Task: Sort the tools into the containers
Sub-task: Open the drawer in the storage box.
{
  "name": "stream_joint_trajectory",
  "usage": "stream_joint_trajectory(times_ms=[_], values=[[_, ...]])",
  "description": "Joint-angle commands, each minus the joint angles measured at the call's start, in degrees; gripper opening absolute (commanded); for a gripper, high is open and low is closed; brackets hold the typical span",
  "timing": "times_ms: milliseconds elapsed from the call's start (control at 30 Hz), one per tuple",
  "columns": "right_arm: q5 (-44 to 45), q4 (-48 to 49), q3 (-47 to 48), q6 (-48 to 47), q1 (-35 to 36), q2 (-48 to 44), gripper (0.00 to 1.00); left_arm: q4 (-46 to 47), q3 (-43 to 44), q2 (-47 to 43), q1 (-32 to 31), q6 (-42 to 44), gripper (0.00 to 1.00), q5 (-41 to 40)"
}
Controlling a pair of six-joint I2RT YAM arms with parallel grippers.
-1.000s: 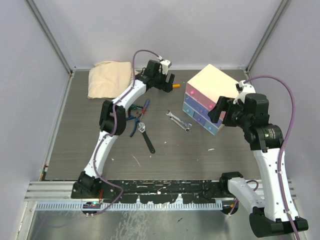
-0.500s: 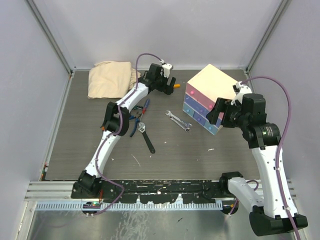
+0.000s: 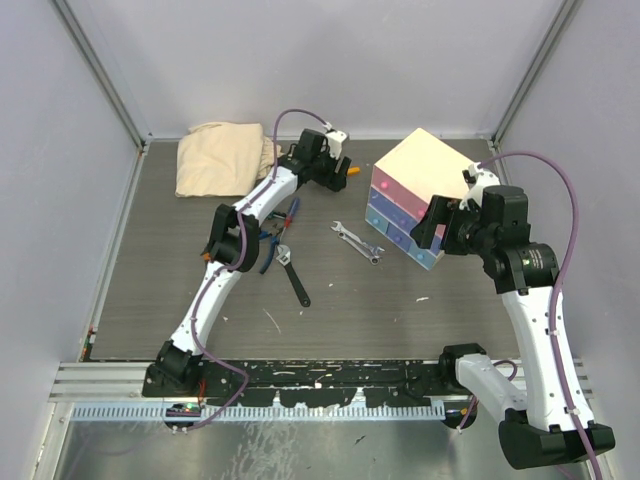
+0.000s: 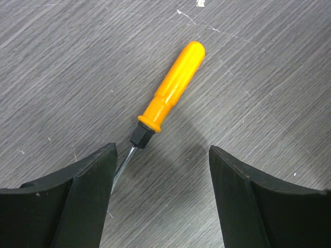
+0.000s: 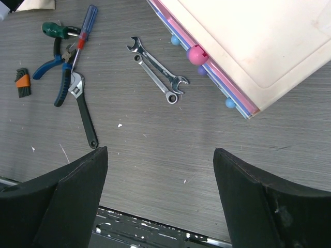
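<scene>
Orange-handled screwdriver point(image 4: 166, 98), cream chest point(image 3: 425, 165)

Left wrist feed, as I see it from my station:

1. Bench point(image 4: 269, 77): grey wood-grain surface, marked with fine pale scratches. There is one white fleck point(image 4: 200, 3) at the top edge.
2. Orange-handled screwdriver point(image 4: 173, 88): lies flat on the bench on a diagonal, rounded handle end toward the upper right. A black collar point(image 4: 140, 137) sits at the handle's lower end. The bare metal shaft point(image 4: 122, 166) runs down-left and passes out of sight behind the finger on the picture's left. I cannot tell whether they touch.
3. Left gripper point(image 4: 161, 155): two black fingers point(image 4: 77, 196) fill the bottom corners, jaws spread wide, with bare bench showing between them.
</scene>
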Motion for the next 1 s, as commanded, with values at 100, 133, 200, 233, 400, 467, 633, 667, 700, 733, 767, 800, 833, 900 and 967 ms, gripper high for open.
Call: stream_joint_trajectory(times_ms=[100,133,200,233,400,467,633,667,700,733,767,800,833,900,967], values=[[-1.5,2.3,-0.2,-0.2,0.0,0.1,0.87,-0.9,1.3,-0.1,0.3,2.1,0.66,3.4],[-1.6,2.3,-0.2,-0.1,-0.1,0.1,0.87,-1.1,0.9,-0.3,0.3,2.2,0.65,3.5],[-1.8,2.5,-0.2,0.0,0.0,0.2,0.87,-1.0,-0.4,-1.0,0.3,2.5,0.62,3.4],[-1.9,2.5,-0.2,0.0,0.0,0.1,0.87,-0.8,-1.0,-1.2,0.3,2.6,0.59,3.4],[-2.1,2.5,-0.4,0.0,0.0,-0.3,0.87,-1.8,-1.8,-1.6,0.4,3.0,0.45,2.7],[-2.1,2.5,-0.5,0.0,0.0,-0.4,0.87,-1.9,-2.1,-1.9,0.3,3.0,0.43,2.3],[-2.4,2.7,-0.9,0.1,0.0,-0.9,0.87,-1.7,-4.0,-3.0,0.3,3.1,0.30,1.3],[-2.5,2.6,-1.0,0.2,0.0,-1.0,0.87,-1.9,-4.2,-3.2,0.3,3.0,0.25,1.1],[-2.5,2.7,-1.1,0.3,0.0,-1.1,0.87,-2.1,-4.4,-3.4,0.3,3.1,0.20,0.8],[-2.5,2.9,-1.2,0.3,0.0,-1.3,0.87,-2.3,-4.8,-3.7,0.3,3.0,0.16,0.6],[-2.6,2.9,-1.2,0.3,0.0,-1.2,0.87,-2.5,-5.3,-4.0,0.3,3.0,0.12,0.4],[-2.7,2.9,-1.2,0.3,-0.1,-1.3,0.87,-2.5,-5.9,-4.5,0.3,3.0,0.08,0.2],[-2.7,2.9,-1.3,0.3,-0.1,-1.3,0.87,-2.6,-6.5,-5.1,0.3,2.9,0.05,-0.1],[-2.4,3.0,-1.1,0.2,0.0,-1.5,0.87,-3.0,-7.8,-6.7,0.3,2.4,0.00,-0.7],[-2.1,3.3,-1.2,0.2,0.0,-1.5,0.87,-3.1,-9.9,-9.3,0.3,1.0,0.00,-1.8]])
